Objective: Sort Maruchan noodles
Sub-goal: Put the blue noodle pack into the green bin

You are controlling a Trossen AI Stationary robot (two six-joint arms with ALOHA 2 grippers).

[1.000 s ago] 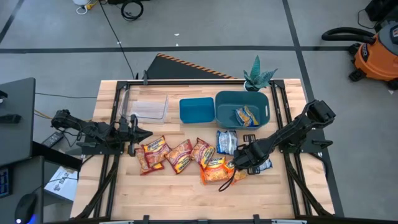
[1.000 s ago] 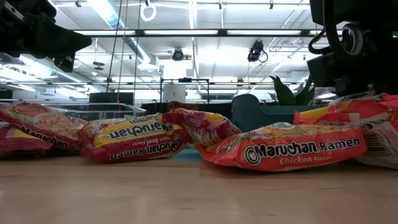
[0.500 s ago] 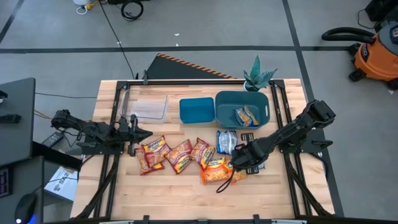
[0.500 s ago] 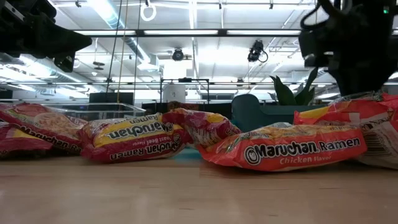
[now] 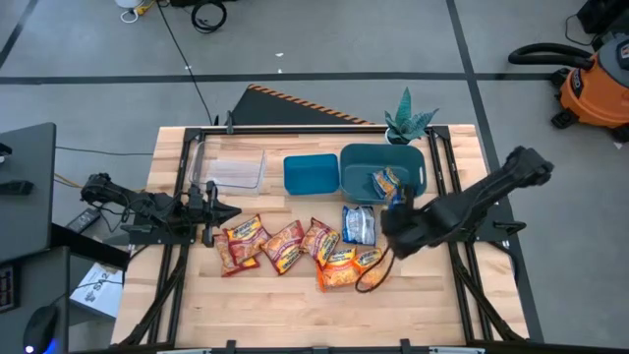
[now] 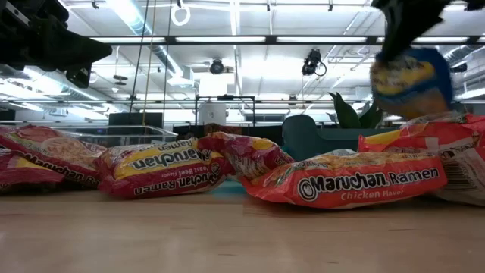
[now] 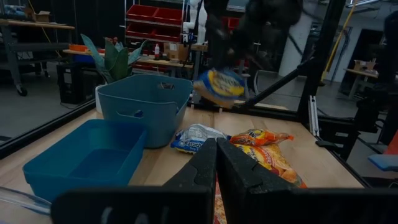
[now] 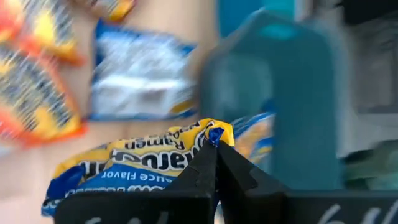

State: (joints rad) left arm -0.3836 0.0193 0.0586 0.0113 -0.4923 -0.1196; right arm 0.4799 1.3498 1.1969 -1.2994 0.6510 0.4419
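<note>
Aloft, blue packet pinched between right jaws

light: bright overhead strips, low view glare | blur: right wrist view — heavy motion smear

I see two matte black jointed arms, blocky at the joints, each hand ending in two slim dark fingers.

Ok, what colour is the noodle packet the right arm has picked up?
Blue and yellow; the held packet shows best in the right wrist view, pinched in the right gripper.
</note>
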